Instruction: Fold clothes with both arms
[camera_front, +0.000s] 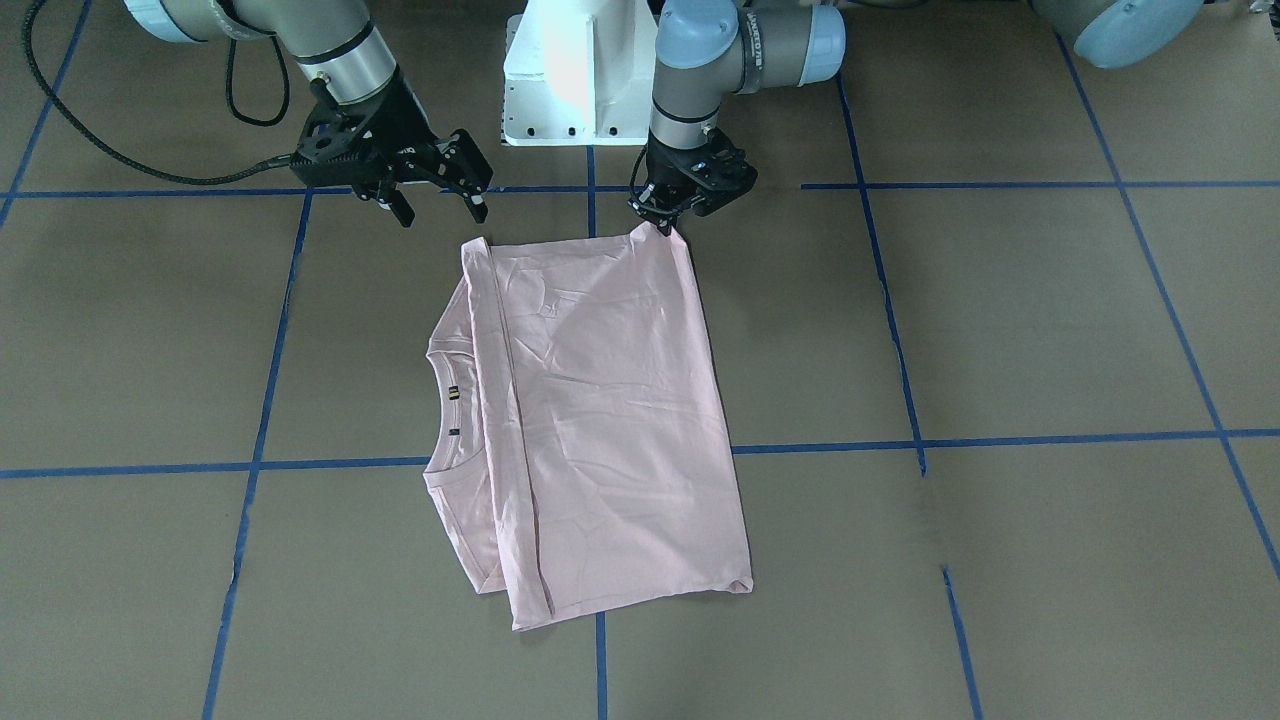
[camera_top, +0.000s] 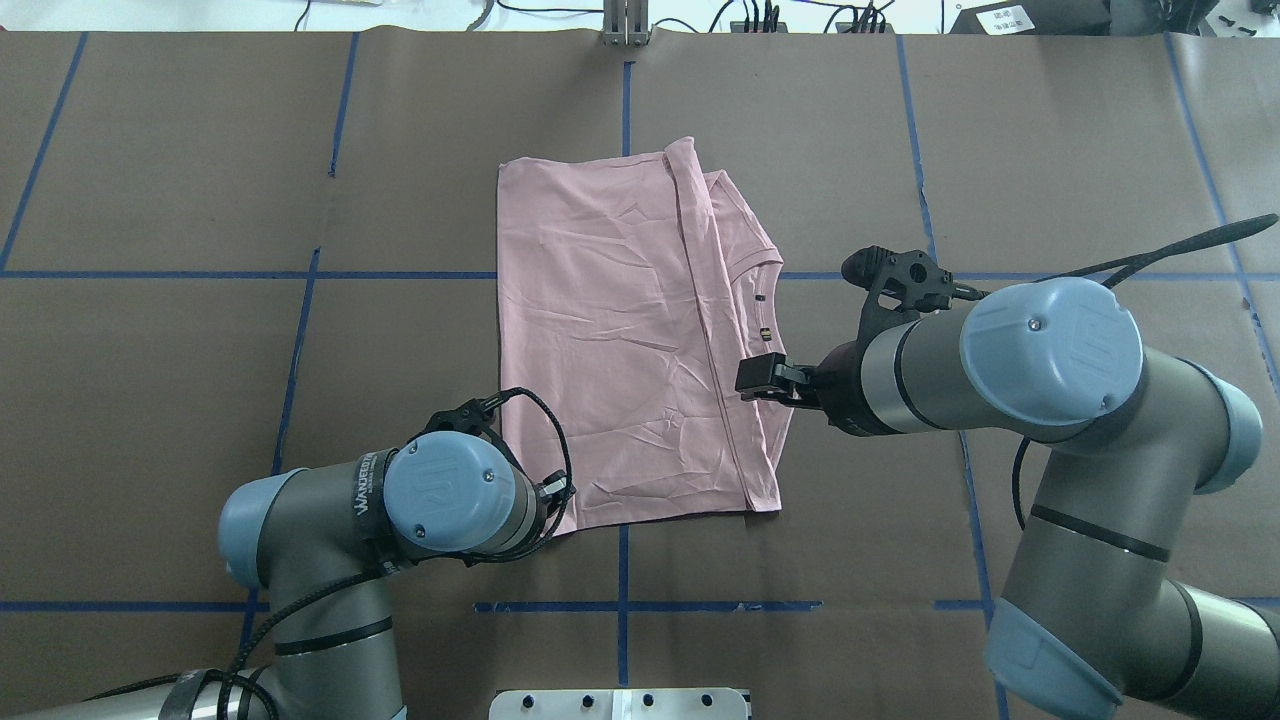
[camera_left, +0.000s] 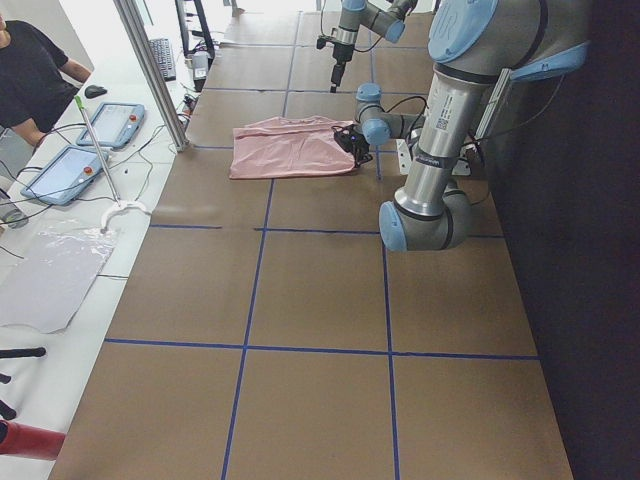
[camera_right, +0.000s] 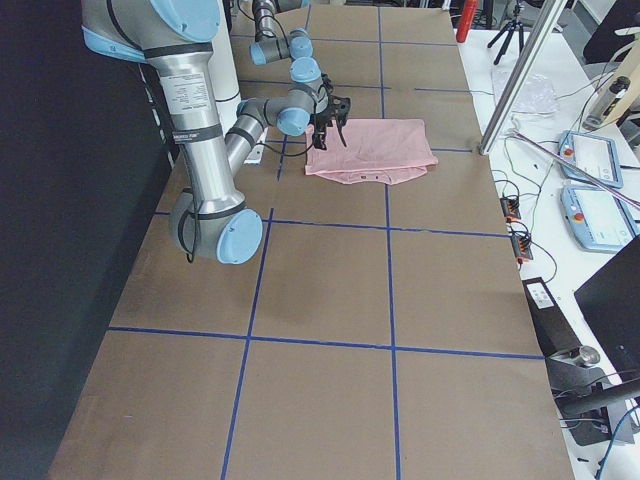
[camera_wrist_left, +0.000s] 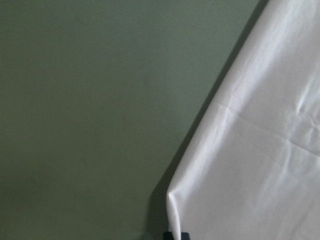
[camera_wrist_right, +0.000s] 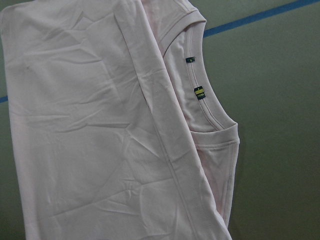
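Observation:
The pale pink T-shirt (camera_front: 600, 400) lies folded flat on the brown table, its ribbed collar (camera_front: 445, 400) toward my right arm's side and its plain side up. My left gripper (camera_front: 661, 226) is down at the shirt's near corner, fingers shut together on the fabric. The left wrist view shows that corner (camera_wrist_left: 175, 200) slightly raised, with a black fingertip (camera_wrist_left: 176, 235) just below it. My right gripper (camera_front: 442, 212) hovers open and empty just short of the shirt's other near corner (camera_front: 476, 245). The right wrist view looks down on the collar (camera_wrist_right: 210, 115) and the folded edge (camera_wrist_right: 160, 135).
The white pedestal base (camera_front: 580, 70) stands behind the shirt between the arms. Blue tape lines (camera_front: 590, 190) grid the table. In the exterior left view a person (camera_left: 30, 70) and tablets (camera_left: 70, 170) sit on a side bench along the table's left edge.

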